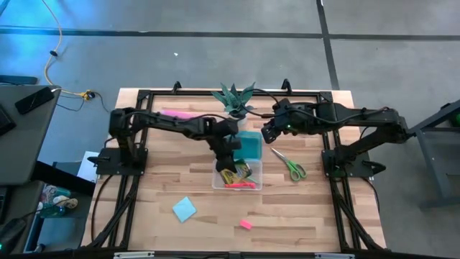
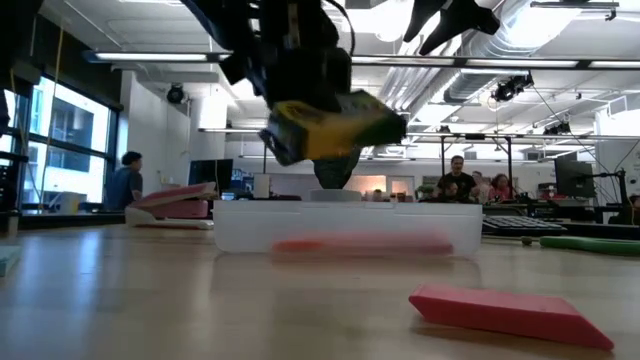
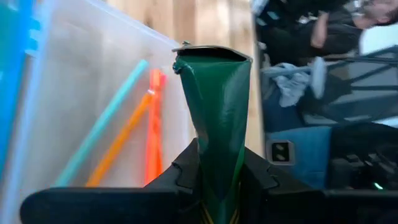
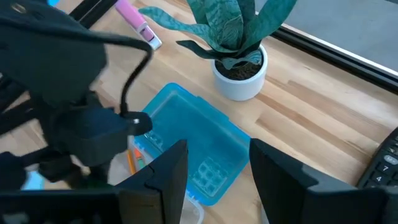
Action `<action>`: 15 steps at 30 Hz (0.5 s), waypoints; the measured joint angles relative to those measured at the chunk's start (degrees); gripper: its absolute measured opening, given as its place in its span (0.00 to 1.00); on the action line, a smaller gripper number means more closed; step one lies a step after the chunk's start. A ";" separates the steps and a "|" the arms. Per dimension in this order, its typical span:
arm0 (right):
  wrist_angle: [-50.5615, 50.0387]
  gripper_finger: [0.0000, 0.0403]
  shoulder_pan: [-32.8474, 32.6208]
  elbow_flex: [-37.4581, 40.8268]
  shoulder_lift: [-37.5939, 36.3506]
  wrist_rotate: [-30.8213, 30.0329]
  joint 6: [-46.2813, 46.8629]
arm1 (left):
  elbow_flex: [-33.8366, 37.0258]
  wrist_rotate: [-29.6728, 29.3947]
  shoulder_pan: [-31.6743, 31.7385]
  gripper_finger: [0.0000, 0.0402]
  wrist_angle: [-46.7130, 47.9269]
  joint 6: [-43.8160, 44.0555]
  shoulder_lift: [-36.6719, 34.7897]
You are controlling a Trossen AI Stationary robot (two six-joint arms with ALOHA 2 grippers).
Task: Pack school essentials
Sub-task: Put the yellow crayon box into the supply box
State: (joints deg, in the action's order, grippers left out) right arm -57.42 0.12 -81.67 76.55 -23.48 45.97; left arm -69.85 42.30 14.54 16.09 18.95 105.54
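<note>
My left gripper (image 1: 228, 154) hangs over the clear container (image 1: 238, 175) and is shut on the yellow-green crayon box (image 2: 335, 126). Thin teal, orange and red pencils (image 3: 134, 127) lie on the container's floor. The green-handled scissors (image 1: 289, 164) lie flat on the table to the container's right. The light-blue notepad (image 1: 184, 209) and the pink eraser (image 1: 245, 224) lie nearer the near edge. My right gripper (image 1: 267, 134) is open and hovers above the blue lid (image 4: 199, 155), beside the container's far end. My left gripper pinches the crayon box between its two fingers, one finger (image 3: 186, 168) on each broad face, at one end of the box (image 3: 219, 168). The fingers slant down toward the near edge. The box is lifted clear over the container and tilted, its open-flap end (image 3: 211, 55) pointing away from the fingers.
A potted plant (image 1: 233, 99) stands at the far edge, and a long pink-and-white bar (image 1: 180, 114) lies to its left. A black calculator's edge (image 4: 380, 167) shows near the right arm. People stand in the room beyond the table.
</note>
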 joint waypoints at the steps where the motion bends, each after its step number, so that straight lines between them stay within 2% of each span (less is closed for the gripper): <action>1: -0.17 0.40 0.00 0.00 0.00 0.02 -0.30 | -0.40 -1.04 -0.01 0.12 0.84 -0.53 0.73; 7: -0.19 0.40 0.00 0.00 0.00 0.04 -1.13 | -1.68 -4.58 -0.08 0.12 7.60 -4.22 3.60; 11: -0.19 0.40 0.00 0.00 0.00 0.04 -1.43 | -1.78 -5.09 -0.50 0.12 8.34 -4.58 4.00; 15: -0.20 0.40 0.00 0.00 0.02 0.04 -1.46 | -1.79 -8.32 -1.16 0.13 8.24 -4.32 4.00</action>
State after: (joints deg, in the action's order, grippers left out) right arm -57.61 0.12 -81.67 76.58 -23.44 44.51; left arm -71.64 33.98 13.38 24.34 14.63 109.54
